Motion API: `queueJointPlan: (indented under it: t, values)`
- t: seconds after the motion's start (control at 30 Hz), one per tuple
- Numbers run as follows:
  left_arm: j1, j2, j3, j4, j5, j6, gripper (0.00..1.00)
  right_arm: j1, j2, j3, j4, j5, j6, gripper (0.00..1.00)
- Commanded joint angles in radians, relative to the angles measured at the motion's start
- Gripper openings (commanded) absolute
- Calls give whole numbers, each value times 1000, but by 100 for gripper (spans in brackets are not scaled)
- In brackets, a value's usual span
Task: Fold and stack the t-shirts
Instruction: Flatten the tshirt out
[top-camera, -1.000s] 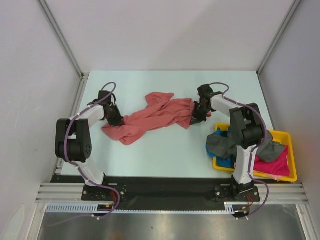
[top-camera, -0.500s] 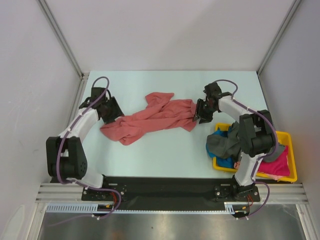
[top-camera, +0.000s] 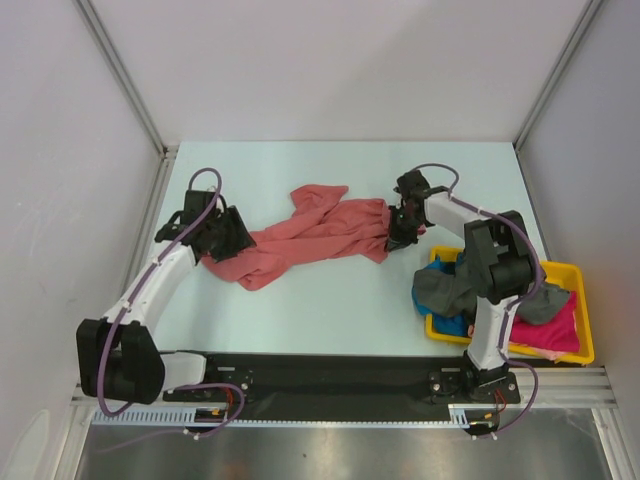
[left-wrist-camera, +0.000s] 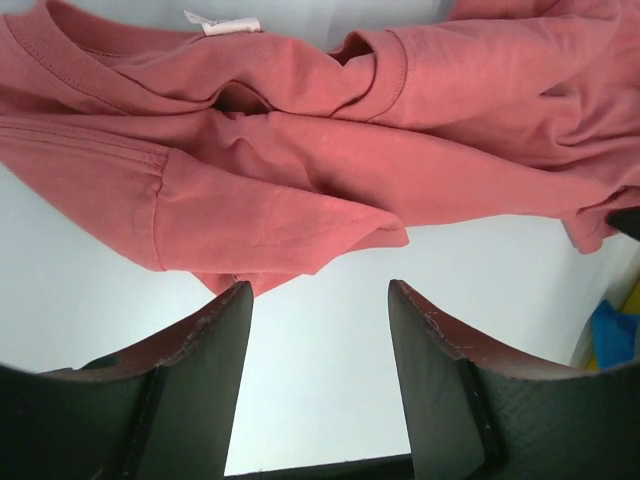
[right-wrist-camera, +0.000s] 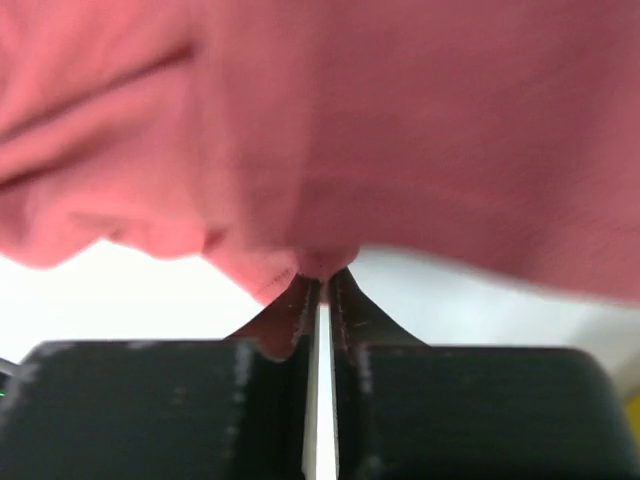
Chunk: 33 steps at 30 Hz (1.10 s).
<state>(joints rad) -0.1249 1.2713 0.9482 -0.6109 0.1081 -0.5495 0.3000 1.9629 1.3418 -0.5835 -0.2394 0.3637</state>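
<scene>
Right wrist pic blurry: right tool (right-wrist-camera: 322, 280) pinches salmon-red tee (right-wrist-camera: 400, 120) edge; left tool (left-wrist-camera: 318, 292) apart, nr cloth.

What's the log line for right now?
salmon-red t-shirt: bunched, unfolded | left gripper: open, empty, at its left end | right gripper: pinching its right end

A robotics lab cell: white panel walls (top-camera: 330, 70), aluminium base rail (top-camera: 340, 385), bolted left arm (top-camera: 150, 285) and right arm (top-camera: 497, 262).

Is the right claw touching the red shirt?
Touching. The right wrist view shows the right gripper nipping a fold of the salmon-red t-shirt at its tips.
</scene>
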Motion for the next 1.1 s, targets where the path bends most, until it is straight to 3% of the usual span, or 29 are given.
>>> queueJointPlan:
  t: [0.0,0.13,0.2,0.3,0.37,0.4,0.43,0.5,0.63,0.73,0.87,0.93,0.97,1.07]
  values:
    - [-1,-69,-11,-18,-8,-6,62,86,-126,51,-108,101,-49,0]
    - [-2,-104,-34,-23,2,-17,62,243,-222,20,-211,231,-22,0]
    - [-4,-110,-31,-33,2,-17,61,373,-234,14,-280,381,12,0]
    - [-5,-130,-31,-50,-11,-15,61,565,-268,-62,-364,529,50,8]
    - [-5,-136,-32,-62,-22,-12,61,637,-338,-154,-340,561,49,20]
    - [-5,-139,-34,-64,-24,-13,61,648,-367,-182,-328,555,67,43]
    - [-7,-138,-35,-61,-22,-10,61,624,-404,-228,-320,533,81,55]
    - [-7,-135,-39,-62,-9,-10,61,488,-505,-254,-306,450,104,62]
    - [-24,-136,-51,-44,5,-23,61,254,-648,-331,-178,73,202,62]
    - [-41,-124,-62,-30,18,-33,61,168,-673,-418,-37,-49,349,57]
    - [-62,-115,-54,-18,27,-47,61,111,-587,-446,106,-38,443,47]
    - [-67,-106,-49,-10,30,-44,61,105,-494,-376,106,12,442,43]
    - [-76,-104,-42,-10,31,-41,59,103,-458,-348,99,32,428,36]
    - [-114,-79,-25,7,42,-12,51,102,-356,-270,96,66,423,32]
